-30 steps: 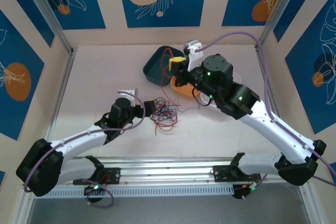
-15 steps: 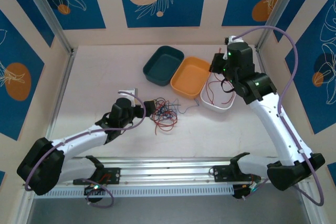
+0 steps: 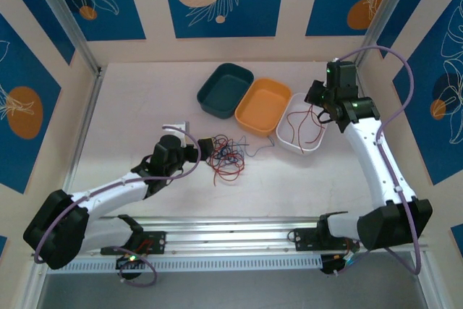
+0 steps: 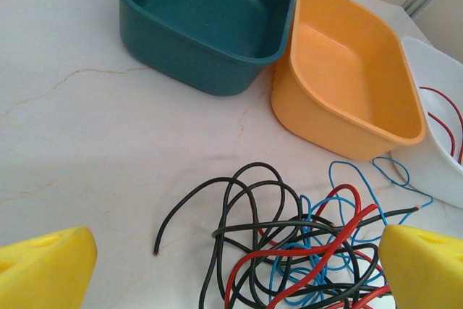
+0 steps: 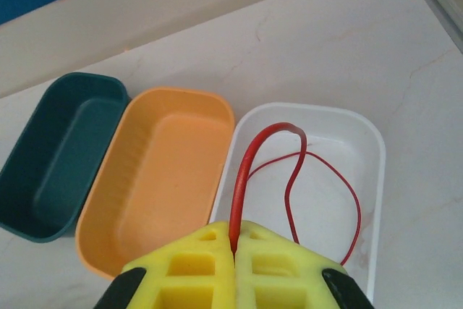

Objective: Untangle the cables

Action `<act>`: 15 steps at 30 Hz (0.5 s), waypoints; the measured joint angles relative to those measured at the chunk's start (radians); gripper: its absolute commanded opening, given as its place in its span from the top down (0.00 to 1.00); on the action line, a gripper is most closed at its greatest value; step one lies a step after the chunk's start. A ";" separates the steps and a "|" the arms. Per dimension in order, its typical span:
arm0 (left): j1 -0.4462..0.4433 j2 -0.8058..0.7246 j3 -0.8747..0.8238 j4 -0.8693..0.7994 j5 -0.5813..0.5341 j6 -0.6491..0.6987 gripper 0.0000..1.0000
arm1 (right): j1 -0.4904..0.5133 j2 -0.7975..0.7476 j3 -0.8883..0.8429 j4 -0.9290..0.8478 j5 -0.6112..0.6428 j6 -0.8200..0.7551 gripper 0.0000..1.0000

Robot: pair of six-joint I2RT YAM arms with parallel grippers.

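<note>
The cables [image 3: 226,157] lie in a loose tangle of black, red and blue loops [image 4: 304,251] on the table, left of centre. My left gripper [image 3: 205,147] sits at the tangle's left edge, open, its yellow fingertips [image 4: 43,273] wide apart on either side of the bundle and holding nothing. My right gripper [image 3: 319,103] hovers over the white bin [image 3: 283,135], shut on one red cable [image 5: 249,164]. That cable arcs out from between the shut yellow pads [image 5: 188,265] and hangs down in a loop [image 3: 300,124] inside the white bin [image 5: 376,150].
A teal bin [image 3: 226,90] and an orange bin [image 3: 264,106] stand in a row left of the white one, both with nothing in them. Walls close in the table at the back and sides. An aluminium rail runs along the near edge.
My right arm has swung right from above the teal and orange bins to above the white bin, carrying the red cable. The left arm and the tangle have not moved.
</note>
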 measured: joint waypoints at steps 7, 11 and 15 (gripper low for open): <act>0.000 0.000 0.000 0.000 -0.007 0.000 0.00 | -0.030 0.067 -0.006 0.052 -0.014 -0.009 1.00; 0.000 0.000 0.000 0.000 -0.008 0.000 0.00 | -0.036 0.097 -0.025 0.087 -0.014 -0.023 1.00; 0.000 0.005 0.000 0.000 -0.011 0.000 0.00 | -0.038 0.134 -0.053 0.127 -0.018 -0.035 1.00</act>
